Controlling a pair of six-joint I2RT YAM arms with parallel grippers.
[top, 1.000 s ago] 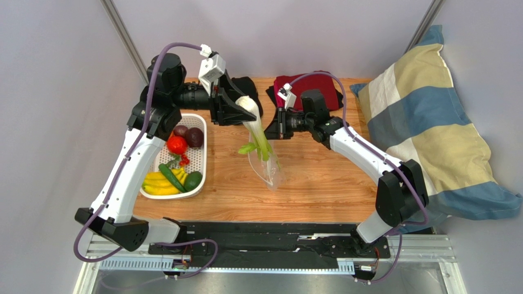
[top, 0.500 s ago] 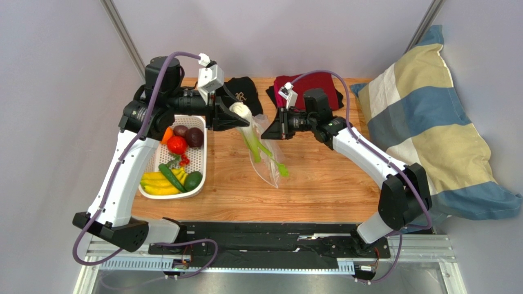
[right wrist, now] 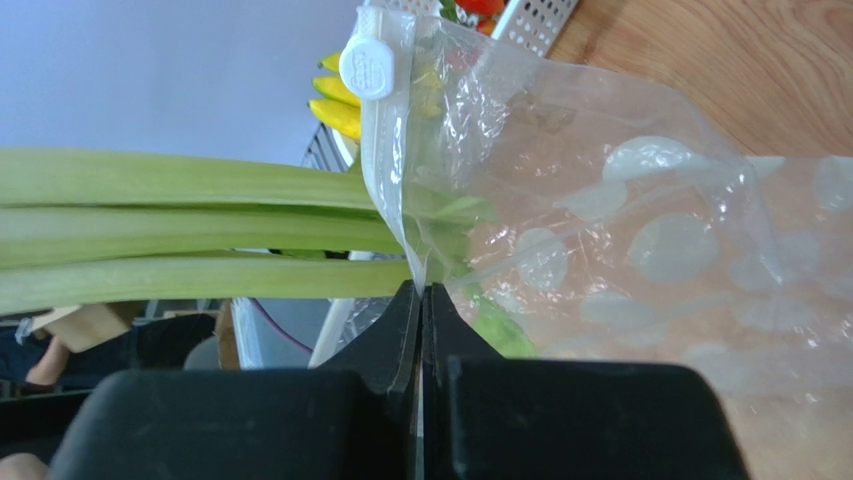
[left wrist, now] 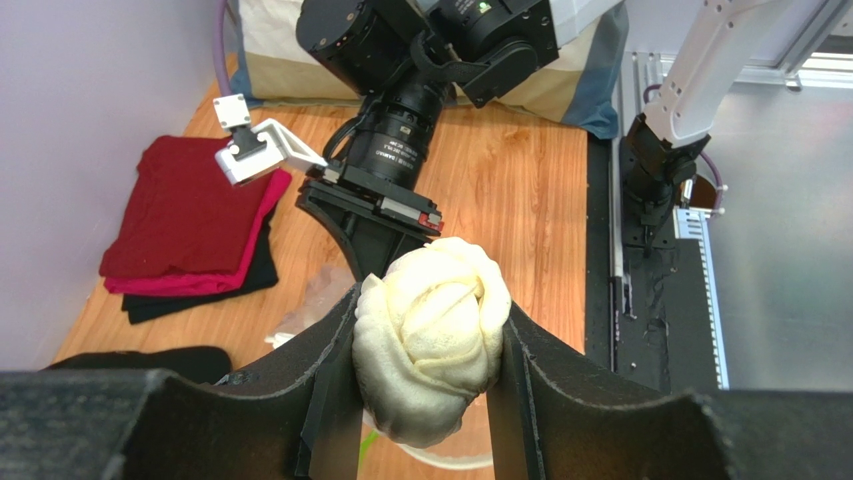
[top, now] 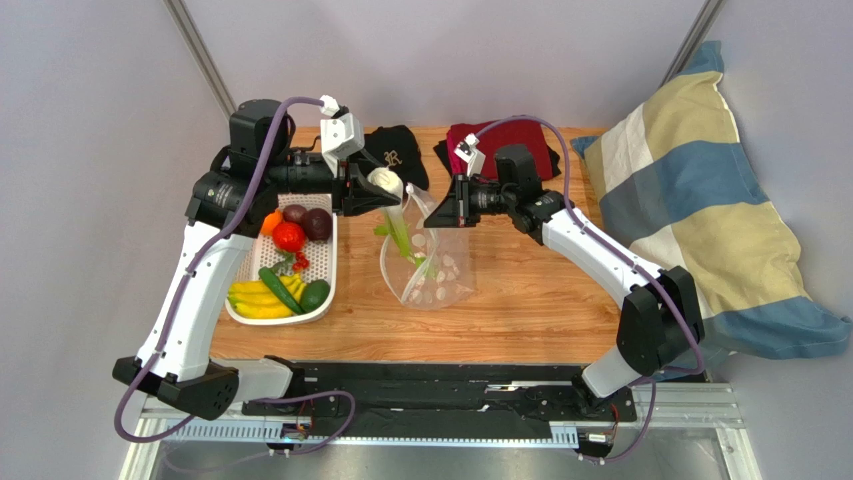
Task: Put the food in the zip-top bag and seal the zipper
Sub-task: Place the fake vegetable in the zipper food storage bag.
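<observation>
My left gripper [top: 385, 190] is shut on the white bulb end [left wrist: 433, 345] of the long pale-green-and-white stalk [top: 400, 235]. The stalk's green end reaches down into the clear dotted zip-top bag [top: 433, 268], which hangs open over the table. My right gripper [top: 441, 212] is shut on the bag's mouth edge, pinching the zipper strip [right wrist: 392, 165] with its white slider [right wrist: 367, 67]. The green stalks [right wrist: 190, 225] pass through the mouth into the bag [right wrist: 641, 260]. The red-yellow fruit [top: 288, 236], dark purple fruit [top: 317, 224] and orange piece [top: 271, 220] lie in the white basket [top: 330, 258].
The basket also holds bananas [top: 258, 300], a cucumber and an avocado. Black cloth [top: 397, 152] and folded red cloth [top: 511, 140] lie at the table's far edge. A striped pillow [top: 701, 200] covers the right side.
My left gripper has moved left and lowered the stalk deeper into the bag. The bag has swung from edge-on to hanging open and broad, held by my right gripper.
</observation>
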